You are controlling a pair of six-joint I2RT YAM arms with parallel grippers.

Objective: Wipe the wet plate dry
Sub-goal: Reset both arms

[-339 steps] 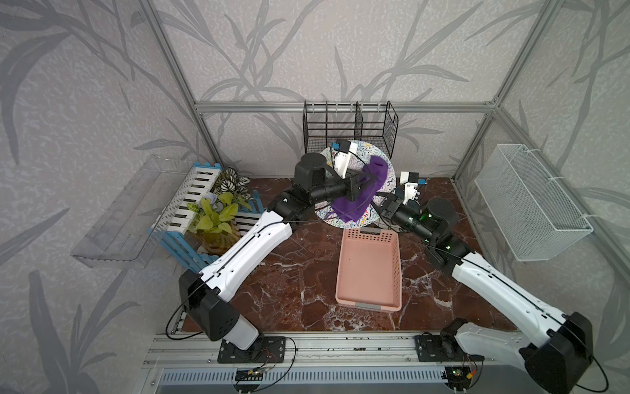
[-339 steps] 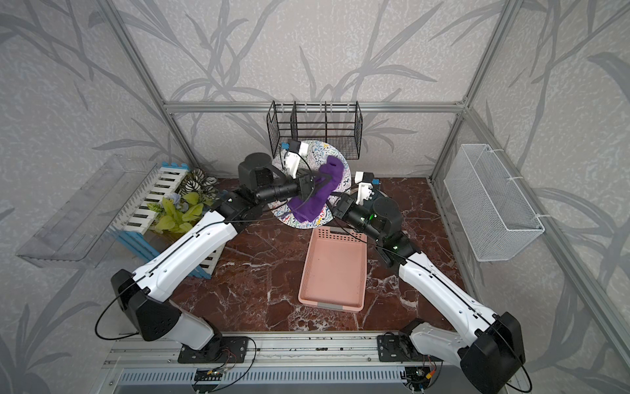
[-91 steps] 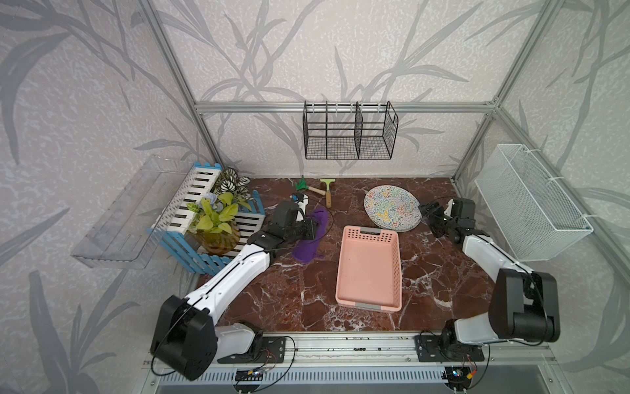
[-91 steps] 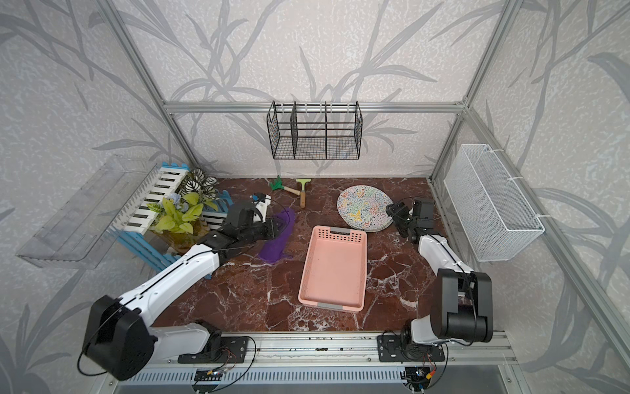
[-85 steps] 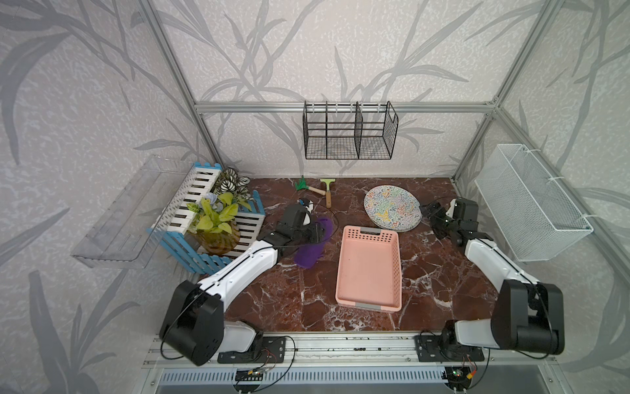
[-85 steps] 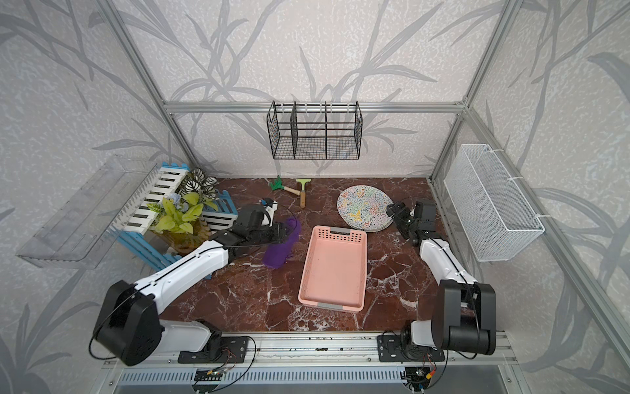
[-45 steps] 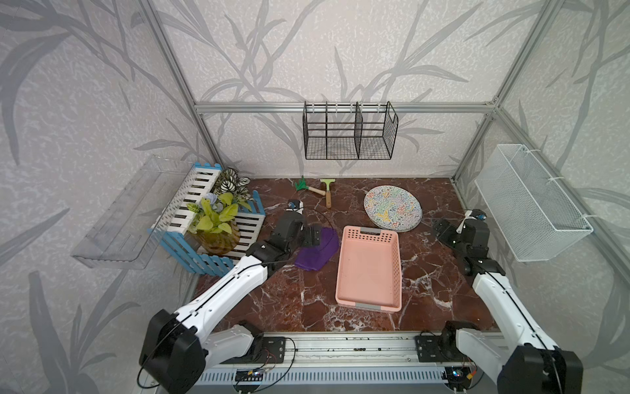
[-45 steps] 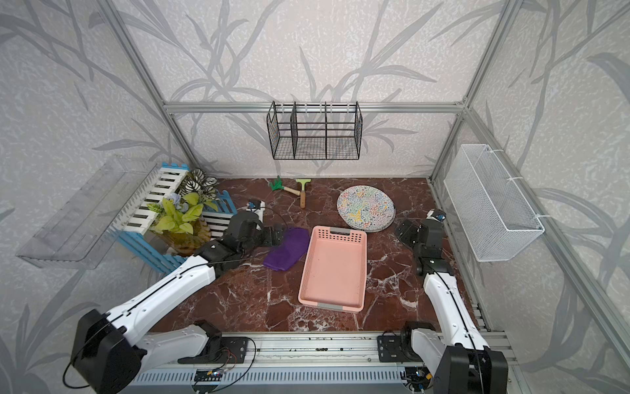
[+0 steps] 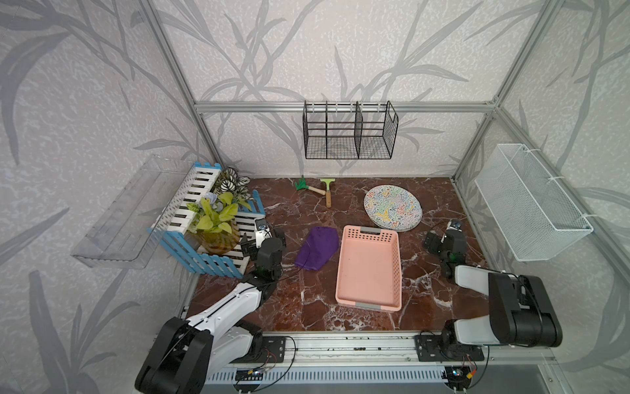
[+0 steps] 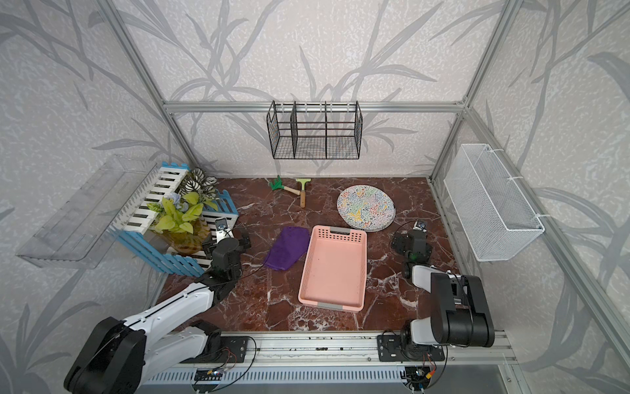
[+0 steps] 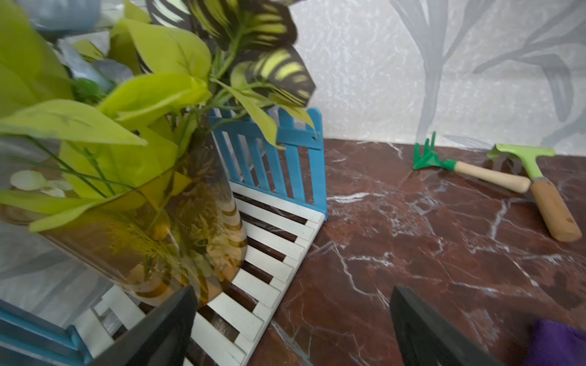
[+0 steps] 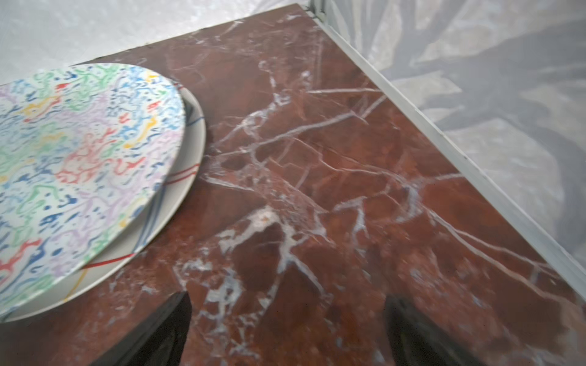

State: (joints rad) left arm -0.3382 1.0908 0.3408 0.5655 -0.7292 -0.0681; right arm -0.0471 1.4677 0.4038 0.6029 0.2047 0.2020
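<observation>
The plate [image 9: 392, 208] [image 10: 365, 207], white with a many-coloured squiggle pattern, lies at the back right of the marble table. In the right wrist view the plate [image 12: 79, 152] rests on a second, striped white plate [image 12: 190, 149]. A purple cloth [image 9: 317, 247] [image 10: 288, 247] lies flat left of the pink basket, and its edge [image 11: 558, 343] shows in the left wrist view. My left gripper [image 9: 262, 238] [image 11: 293, 294] is open and empty beside the plant crate, left of the cloth. My right gripper [image 9: 439, 238] [image 12: 288, 299] is open and empty over bare marble, just nearer than the plates.
A pink basket [image 9: 368, 269] stands mid-table. A blue-and-white fence crate [image 9: 211, 262] with a vase of leaves [image 11: 142, 240] fills the left side. Two garden tools [image 9: 320, 191] lie at the back. A black wire rack [image 9: 347, 136], a white mesh basket [image 9: 531, 204] and a clear shelf [image 9: 126, 211] hang on the walls.
The left gripper opened and let go of the purple cloth, which now lies flat. The right gripper opened wider. Both arms drew back toward the front, away from cloth and plate.
</observation>
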